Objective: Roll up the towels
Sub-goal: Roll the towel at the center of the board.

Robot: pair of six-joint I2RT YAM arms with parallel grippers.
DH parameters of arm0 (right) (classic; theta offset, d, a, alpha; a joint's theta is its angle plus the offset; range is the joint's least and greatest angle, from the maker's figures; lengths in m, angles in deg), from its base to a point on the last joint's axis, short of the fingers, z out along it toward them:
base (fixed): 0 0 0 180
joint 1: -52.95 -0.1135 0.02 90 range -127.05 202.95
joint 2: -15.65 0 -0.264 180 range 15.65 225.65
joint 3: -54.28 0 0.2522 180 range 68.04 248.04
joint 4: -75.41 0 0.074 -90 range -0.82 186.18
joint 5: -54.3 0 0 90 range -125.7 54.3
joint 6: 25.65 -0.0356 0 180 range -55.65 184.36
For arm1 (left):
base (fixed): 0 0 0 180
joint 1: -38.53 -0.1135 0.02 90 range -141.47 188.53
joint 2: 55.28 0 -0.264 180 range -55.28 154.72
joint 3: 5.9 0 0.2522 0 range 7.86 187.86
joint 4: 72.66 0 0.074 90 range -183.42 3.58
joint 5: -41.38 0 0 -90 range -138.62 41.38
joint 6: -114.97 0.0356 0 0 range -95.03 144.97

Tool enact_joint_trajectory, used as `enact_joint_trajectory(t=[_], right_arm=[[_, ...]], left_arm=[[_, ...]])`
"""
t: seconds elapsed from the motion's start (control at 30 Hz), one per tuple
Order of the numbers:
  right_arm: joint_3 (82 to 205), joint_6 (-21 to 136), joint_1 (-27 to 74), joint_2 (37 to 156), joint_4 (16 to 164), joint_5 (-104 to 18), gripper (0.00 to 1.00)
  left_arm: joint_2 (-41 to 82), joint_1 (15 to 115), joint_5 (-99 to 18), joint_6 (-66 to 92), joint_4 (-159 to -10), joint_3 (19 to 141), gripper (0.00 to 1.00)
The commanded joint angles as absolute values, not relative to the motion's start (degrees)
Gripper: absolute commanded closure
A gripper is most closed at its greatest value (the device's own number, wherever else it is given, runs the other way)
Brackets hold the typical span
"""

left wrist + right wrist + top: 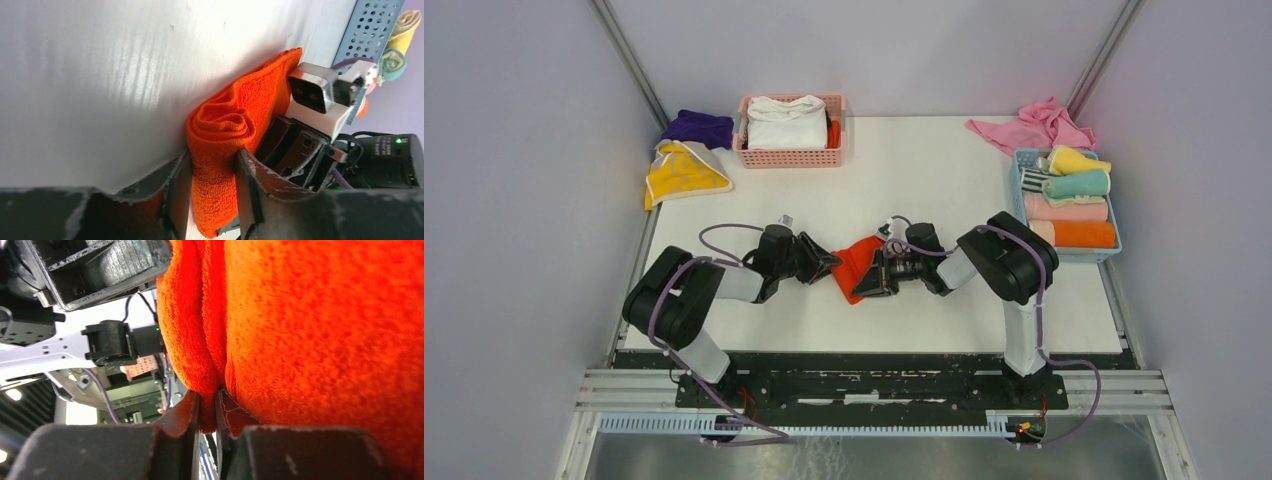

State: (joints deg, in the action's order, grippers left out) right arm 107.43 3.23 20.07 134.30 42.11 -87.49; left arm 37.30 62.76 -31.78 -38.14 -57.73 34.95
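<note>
An orange-red towel (854, 262) lies at the middle of the white table, between my two grippers. In the left wrist view the orange-red towel (225, 125) is partly rolled into a fat coil. My left gripper (212, 160) is closing on that coil, both fingers pressing its sides. My left gripper (829, 262) reaches in from the left, my right gripper (876, 275) from the right. In the right wrist view my right gripper (208, 400) pinches a thin fold of the orange-red towel (320, 330), which fills most of the view.
A pink basket (790, 157) with white cloths stands at the back. A purple towel (696, 127) and a yellow towel (682, 172) lie at the back left. A pink cloth (1034, 125) lies at the back right. A blue basket (1016, 190) on the right holds several rolled towels.
</note>
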Motion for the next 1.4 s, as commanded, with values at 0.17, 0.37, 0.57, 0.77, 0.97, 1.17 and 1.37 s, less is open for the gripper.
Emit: enact_joint_trajectory(t=[0.17, 0.37, 0.57, 0.77, 0.97, 1.17, 1.37], right_arm=[[110.3, 27.1, 19.3, 120.6, 82.0, -73.8, 0.63], [116.7, 39.2, 14.9, 105.9, 103.6, -54.7, 0.49], [121.1, 47.8, 5.2, 97.6, 109.4, -35.3, 0.38], [119.9, 51.1, -4.7, 98.8, 98.7, -27.6, 0.38], [120.2, 54.8, -8.6, 106.4, 91.8, -22.9, 0.40], [122.1, 56.4, -9.2, 114.0, 91.8, -22.4, 0.40], [124.0, 56.4, -9.3, 119.8, 95.0, -19.2, 0.41]], left_arm=[[37.8, 68.3, -44.7, -36.0, -72.4, 38.6, 0.70], [35.0, 71.1, -53.3, -37.0, -81.9, 41.0, 0.72], [34.6, 73.9, -55.9, -40.5, -85.9, 42.1, 0.71], [33.7, 74.8, -56.2, -43.9, -87.2, 41.5, 0.71], [32.3, 75.0, -56.9, -44.3, -88.3, 41.4, 0.70], [31.6, 75.0, -57.4, -44.6, -89.2, 41.2, 0.70], [30.3, 75.0, -57.7, -45.2, -89.3, 40.5, 0.70]])
